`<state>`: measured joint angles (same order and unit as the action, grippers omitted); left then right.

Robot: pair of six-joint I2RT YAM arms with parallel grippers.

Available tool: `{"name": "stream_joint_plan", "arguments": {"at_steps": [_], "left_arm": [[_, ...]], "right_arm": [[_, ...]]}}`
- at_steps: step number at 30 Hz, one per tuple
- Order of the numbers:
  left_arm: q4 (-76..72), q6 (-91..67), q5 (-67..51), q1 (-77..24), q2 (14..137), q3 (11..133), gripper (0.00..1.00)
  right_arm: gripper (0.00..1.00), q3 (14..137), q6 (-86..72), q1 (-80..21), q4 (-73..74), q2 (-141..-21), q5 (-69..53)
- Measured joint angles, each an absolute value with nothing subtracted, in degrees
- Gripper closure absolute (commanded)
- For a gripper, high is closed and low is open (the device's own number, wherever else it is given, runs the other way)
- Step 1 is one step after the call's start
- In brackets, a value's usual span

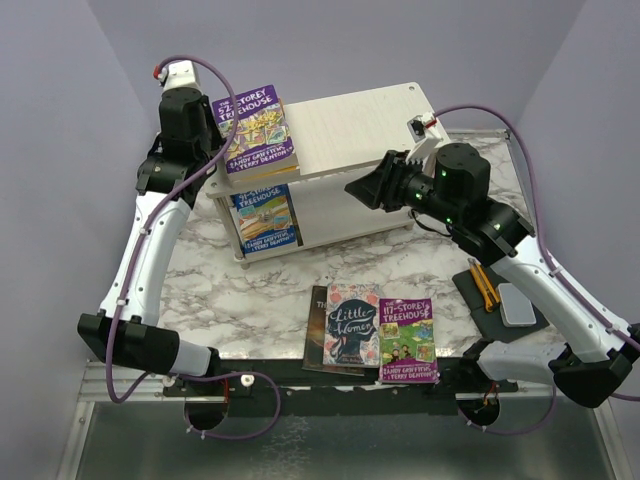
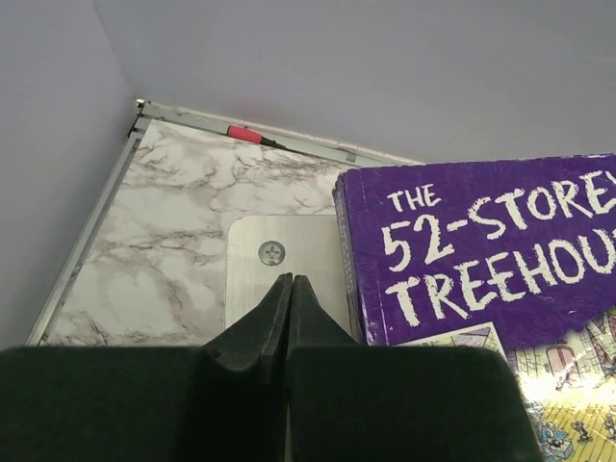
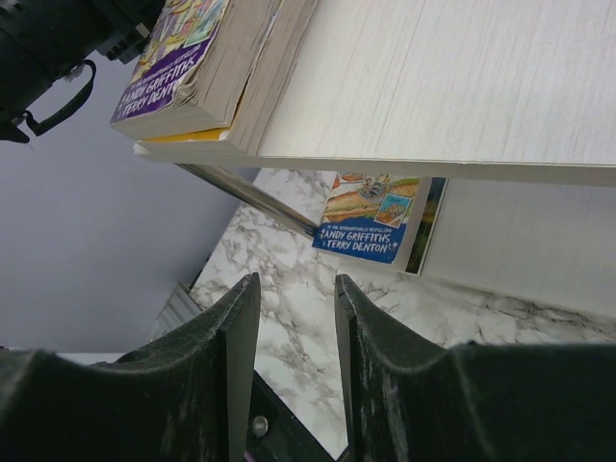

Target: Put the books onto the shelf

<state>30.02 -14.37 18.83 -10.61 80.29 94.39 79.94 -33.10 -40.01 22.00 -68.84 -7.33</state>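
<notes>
The pale wooden shelf point(image 1: 350, 125) stands at the back of the table. On its top left lies a purple Treehouse book point(image 1: 257, 130), with a yellow-edged book point(image 3: 183, 136) under it. A blue Treehouse book point(image 1: 265, 220) sits on the lower tier. Little Women point(image 1: 350, 325), another purple Treehouse book point(image 1: 407, 338) and a dark brown book point(image 1: 315, 330) lie near the front edge. My left gripper point(image 2: 291, 281) is shut on nothing, over the shelf's screwed corner point(image 2: 272, 252), just left of the purple book point(image 2: 481, 250). My right gripper point(image 3: 296, 279) hangs open and empty before the shelf front point(image 1: 352, 188).
A dark pad point(image 1: 470, 282) at the right holds an orange-handled tool point(image 1: 485, 285) and a grey block point(image 1: 516, 303). A red-handled item point(image 2: 245, 134) lies along the back rail. Grey walls close in at the left, back and right.
</notes>
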Motion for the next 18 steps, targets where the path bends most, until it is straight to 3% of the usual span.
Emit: {"name": "stream_joint_plan", "arguments": {"at_steps": [18], "left_arm": [[30.04, -14.33, 15.68, -10.55, 80.93, 95.15, 1.00]], "right_arm": [[0.60, 79.50, -33.10, -40.01, 21.93, -69.12, -8.12]]}}
